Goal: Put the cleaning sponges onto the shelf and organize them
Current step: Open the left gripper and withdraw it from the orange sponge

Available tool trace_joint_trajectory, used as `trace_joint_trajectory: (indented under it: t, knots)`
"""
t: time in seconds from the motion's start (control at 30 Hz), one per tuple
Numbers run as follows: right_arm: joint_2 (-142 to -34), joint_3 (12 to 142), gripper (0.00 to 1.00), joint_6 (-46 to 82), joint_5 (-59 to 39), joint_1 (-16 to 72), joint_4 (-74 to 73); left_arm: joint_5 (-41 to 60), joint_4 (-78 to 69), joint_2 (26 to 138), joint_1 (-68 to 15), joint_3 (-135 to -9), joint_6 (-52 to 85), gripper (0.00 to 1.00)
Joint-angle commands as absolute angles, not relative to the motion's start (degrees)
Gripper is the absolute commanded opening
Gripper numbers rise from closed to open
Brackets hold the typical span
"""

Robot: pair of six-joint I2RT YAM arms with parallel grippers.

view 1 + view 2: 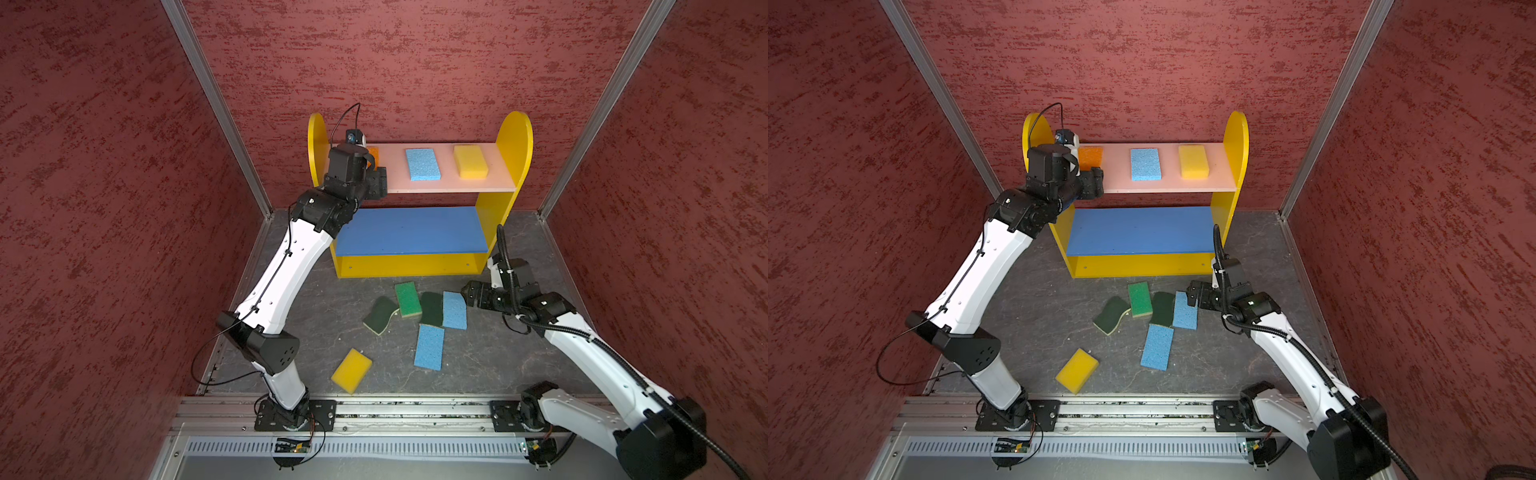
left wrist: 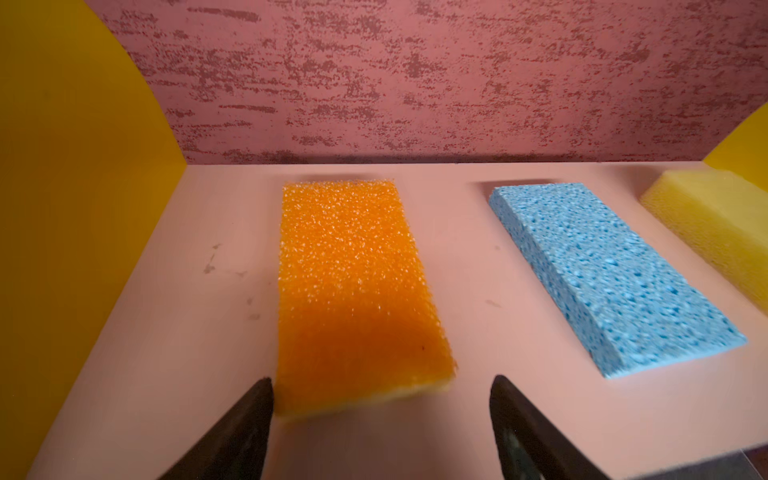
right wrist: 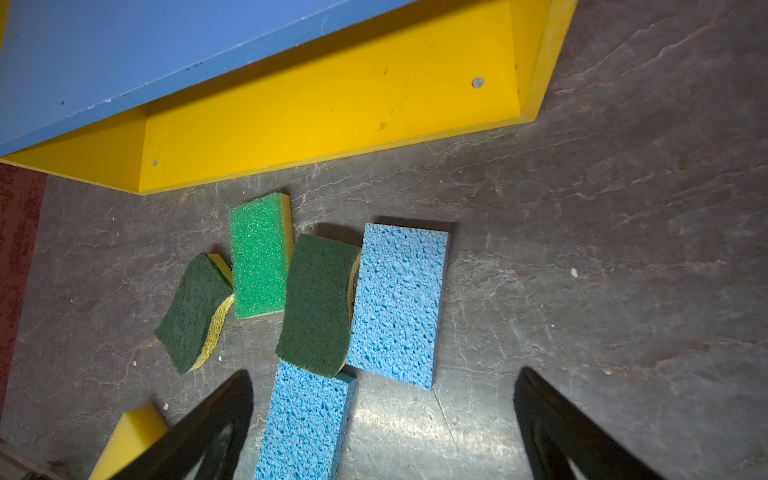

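Note:
On the shelf's (image 1: pixel 515 137) pale pink upper board (image 2: pixel 478 270) three sponges lie side by side: orange (image 2: pixel 353 291), light blue (image 1: pixel 422 164), yellow (image 1: pixel 470 162). My left gripper (image 2: pixel 382 386) is open at the board's front left, its fingertips just short of the orange sponge's near end, with nothing between them. On the floor before the shelf lie a bright green sponge (image 3: pixel 259 253), two dark green scourers (image 3: pixel 195 309) (image 3: pixel 318 303), two light blue sponges (image 3: pixel 399 303) (image 3: pixel 303 419) and a yellow one (image 1: pixel 351 370). My right gripper (image 3: pixel 384 374) hovers open over the blue ones.
The blue middle board (image 1: pixel 411 230) and yellow base (image 3: pixel 332 108) carry nothing. One scourer overlaps both blue floor sponges. Red textured walls (image 1: pixel 104 208) close in the dark floor (image 1: pixel 498 353) on three sides. A metal rail (image 1: pixel 395 409) with both arm bases runs along the front.

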State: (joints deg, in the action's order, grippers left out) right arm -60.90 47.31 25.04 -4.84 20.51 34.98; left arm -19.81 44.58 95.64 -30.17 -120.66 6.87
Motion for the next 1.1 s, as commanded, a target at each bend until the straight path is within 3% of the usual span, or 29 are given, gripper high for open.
trace_joint_trajectory:
  t: [0.0,0.5,1.07]
  knots:
    - [-60.4,46.8,0.99,25.2,-4.6,20.2,33.2,-24.1,43.8,90.4,-32.6,-120.0,4.3,0.83]
    - [-58.2,47.0,0.99,26.2,-4.9,20.3,33.7,-30.4,45.0,83.4,-35.1,-113.1,5.7,0.84]
    - [-57.0,41.0,0.99,31.1,-6.1,20.3,31.7,-27.9,62.6,61.6,-35.5,-76.9,26.0,0.84]
